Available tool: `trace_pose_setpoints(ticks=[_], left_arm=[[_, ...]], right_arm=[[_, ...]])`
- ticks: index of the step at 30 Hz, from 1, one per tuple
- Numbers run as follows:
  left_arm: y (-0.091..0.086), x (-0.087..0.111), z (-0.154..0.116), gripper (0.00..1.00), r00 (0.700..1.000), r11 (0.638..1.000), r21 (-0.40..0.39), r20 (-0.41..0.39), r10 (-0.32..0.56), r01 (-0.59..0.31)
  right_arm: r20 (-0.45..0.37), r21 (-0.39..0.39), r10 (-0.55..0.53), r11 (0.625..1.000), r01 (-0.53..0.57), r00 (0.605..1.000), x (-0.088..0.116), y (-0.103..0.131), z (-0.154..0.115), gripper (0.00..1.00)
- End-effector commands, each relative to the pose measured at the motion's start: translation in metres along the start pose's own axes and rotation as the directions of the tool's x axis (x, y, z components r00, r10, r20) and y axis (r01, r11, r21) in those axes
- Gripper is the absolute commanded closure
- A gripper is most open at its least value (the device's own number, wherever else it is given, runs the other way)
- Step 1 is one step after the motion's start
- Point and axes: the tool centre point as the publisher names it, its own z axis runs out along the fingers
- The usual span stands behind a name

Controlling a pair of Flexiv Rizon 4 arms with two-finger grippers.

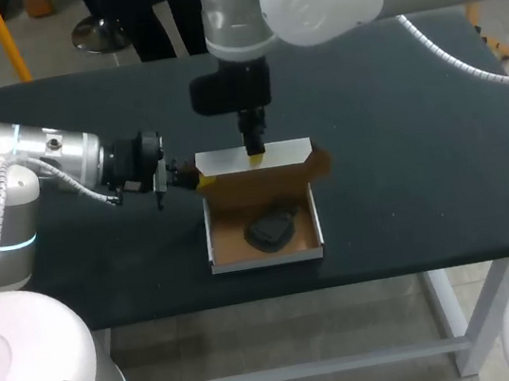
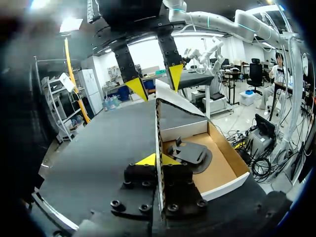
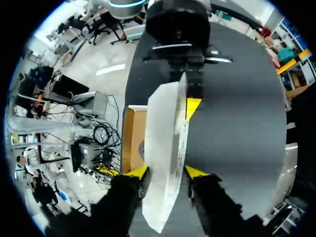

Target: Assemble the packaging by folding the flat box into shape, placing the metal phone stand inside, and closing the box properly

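Folding looks done: the metal phone stand (image 1: 270, 230) lies in the box (image 1: 267, 261), and closing remains. We pinch the lid's left edge with our left gripper (image 2: 159, 159). Our right gripper (image 3: 165, 172), fingers apart, straddles the upright lid (image 1: 222, 163).

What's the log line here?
left gripper: shut on white cardboard box lid | right gripper: open, straddling lid | dark metal phone stand: inside
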Motion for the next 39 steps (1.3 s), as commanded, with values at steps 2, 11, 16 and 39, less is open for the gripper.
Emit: trace_pose_setpoints(ticks=[2,11,16,39], left_arm=[[-0.002,0.000,-0.001,1.00,1.000,1.000,0.004,-0.003,0.001,-0.001],[-0.002,0.000,-0.001,1.00,1.000,1.000,0.004,-0.003,0.001,-0.001],[-0.002,0.000,-0.001,1.00,1.000,1.000,0.004,-0.003,0.001,-0.001],[-0.002,0.000,-0.001,1.00,1.000,1.000,0.004,-0.003,0.001,-0.001]], right_arm=[[-0.021,0.016,-0.003,1.000,0.003,1.000,-0.006,0.006,0.002,0.53],[-0.047,0.034,-0.009,0.999,0.011,0.999,-0.007,0.009,0.006,0.70],[-0.053,0.039,-0.011,0.999,0.013,0.999,-0.007,0.010,0.007,1.00],[-0.004,-0.066,0.056,0.996,-0.056,0.998,-0.004,-0.001,-0.038,0.00]])
